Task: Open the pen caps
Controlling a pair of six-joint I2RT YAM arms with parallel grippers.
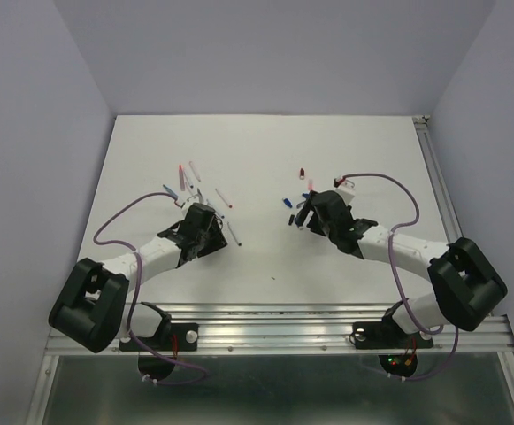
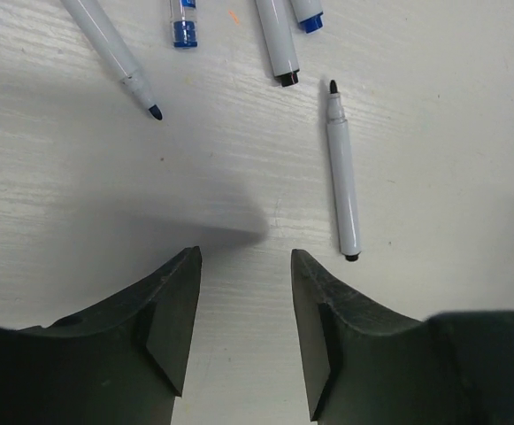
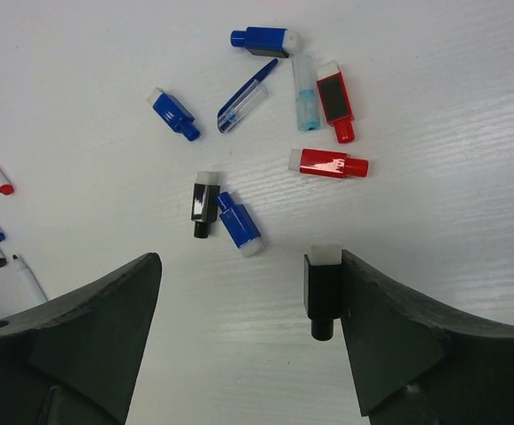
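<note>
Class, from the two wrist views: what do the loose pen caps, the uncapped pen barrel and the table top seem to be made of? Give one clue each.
Pen caps: likely glossy moulded plastic; bright glints on the red ones. Pen barrel: probably smooth white plastic, soft sheen. Table top: matt white, faint wood-like grain; laminate or painted board, unclear.

Your rig, item by item.
- Left arm point(image 1: 141, 257): a white tubular link with a bulky black joint housing point(image 1: 88, 305).
- Right arm point(image 1: 402, 248): the same pattern, white link and black housings.
- Purple cable point(image 1: 119, 212): one thin loop per arm, crossing over the link.
- Left gripper point(image 2: 243, 257) and right gripper point(image 3: 248, 266): matte black, with wedge-shaped fingers point(image 2: 172, 310) and flat inner faces.
- Base brackets point(image 1: 164, 332): black, at the near edge of the table point(image 1: 265, 159). Small green and red lights point(image 1: 398, 361) glow by the right one.
</note>
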